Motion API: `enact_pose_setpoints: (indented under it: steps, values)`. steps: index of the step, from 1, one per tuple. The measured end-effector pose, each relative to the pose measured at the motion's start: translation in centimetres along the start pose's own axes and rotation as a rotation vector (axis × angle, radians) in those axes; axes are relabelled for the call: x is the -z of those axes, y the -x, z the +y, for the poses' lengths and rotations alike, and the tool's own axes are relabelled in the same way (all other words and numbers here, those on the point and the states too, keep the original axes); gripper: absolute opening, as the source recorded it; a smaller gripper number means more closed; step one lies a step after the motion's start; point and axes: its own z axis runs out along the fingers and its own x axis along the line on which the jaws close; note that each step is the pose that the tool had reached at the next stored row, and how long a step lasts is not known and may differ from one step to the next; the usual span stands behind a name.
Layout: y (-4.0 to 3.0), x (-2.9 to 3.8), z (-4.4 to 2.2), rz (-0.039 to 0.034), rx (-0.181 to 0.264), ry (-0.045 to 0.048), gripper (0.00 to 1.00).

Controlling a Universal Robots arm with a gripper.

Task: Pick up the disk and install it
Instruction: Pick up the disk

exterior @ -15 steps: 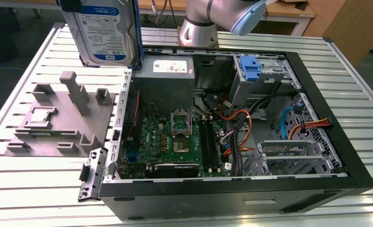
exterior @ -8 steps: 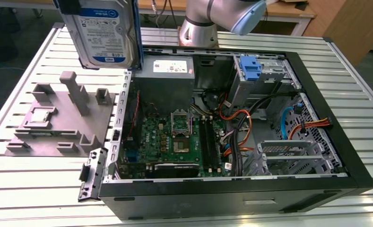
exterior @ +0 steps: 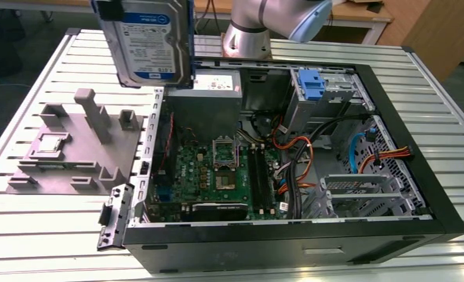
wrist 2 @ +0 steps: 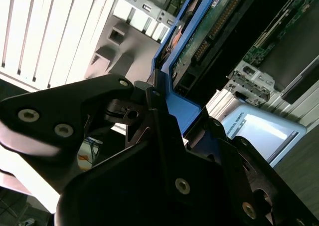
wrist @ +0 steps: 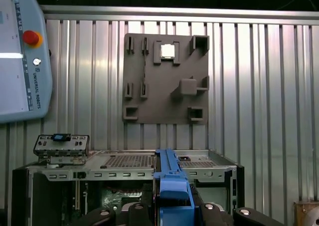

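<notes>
One disk [exterior: 145,41] sits clamped in your gripper [wrist 2: 163,112]; carry it square and level, clear of the case [exterior: 429,176] walls and cables [exterior: 296,147].

Open tower case [exterior: 279,244] lies on its side on a slatted metal bench [exterior: 43,235]
Inside the black shell sit a green motherboard [exterior: 216,170], a grey power-supply box [exterior: 208,100] at the far end and orange cables [exterior: 302,154] beside a silver drive cage [exterior: 365,191]. Just beside the case, on the exterior view's left, a grey fixture plate [exterior: 67,155] with upright posts carries a small square chip [exterior: 50,142]; in the first wrist view a teach pendant [wrist: 20,56] with a red button rests on the slats
</notes>
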Motion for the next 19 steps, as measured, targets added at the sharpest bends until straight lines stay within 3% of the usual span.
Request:
enact_pose_setpoints:
  steps: [15, 19]
  values:
    - [0.1, -0.03, -5.8, 0.0002, 0.0, -0.0005, 0.37]
    - [0.11, -0.12, -6.96, 0.0002, 0.0, -0.0035, 0.37]
